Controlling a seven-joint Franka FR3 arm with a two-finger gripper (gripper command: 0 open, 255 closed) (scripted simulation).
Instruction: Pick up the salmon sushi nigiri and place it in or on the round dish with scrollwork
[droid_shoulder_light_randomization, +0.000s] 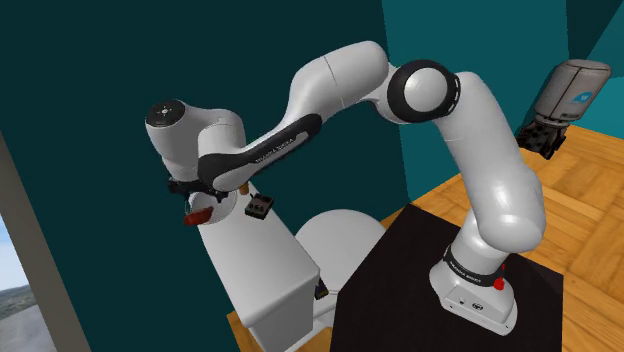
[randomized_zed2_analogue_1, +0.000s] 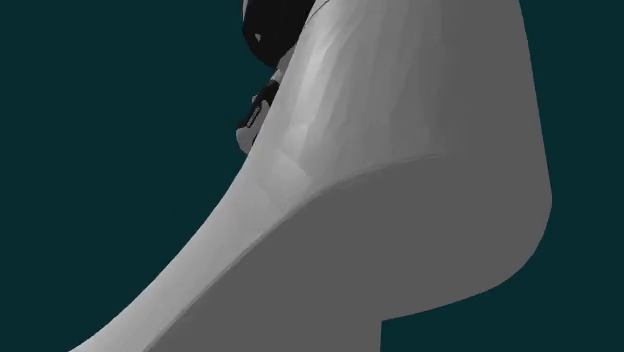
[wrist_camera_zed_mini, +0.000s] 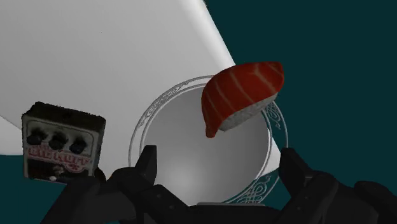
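The salmon nigiri (wrist_camera_zed_mini: 245, 95), orange-red with pale stripes on a white rice block, hangs tilted over the far rim of the round white dish (wrist_camera_zed_mini: 197, 153) with scrollwork on its border. My gripper (wrist_camera_zed_mini: 221, 160) is open just above the dish. Its fingers (wrist_camera_zed_mini: 147, 164) stand wide apart and the nigiri lies beyond their tips, touching neither. In the shoulder view the nigiri (droid_shoulder_light_randomization: 197, 216) is a red patch right under the gripper (droid_shoulder_light_randomization: 200, 200), at the left end of the white box-shaped top (droid_shoulder_light_randomization: 262, 275).
A small black pedal box with knobs (wrist_camera_zed_mini: 60, 143) sits beside the dish, also in the shoulder view (droid_shoulder_light_randomization: 259, 207). The dish overhangs the white top's edge. A white rounded bowl (droid_shoulder_light_randomization: 338, 240), the black stand (droid_shoulder_light_randomization: 420, 290) and a grey canister (droid_shoulder_light_randomization: 570, 95) lie to the shoulder view's right.
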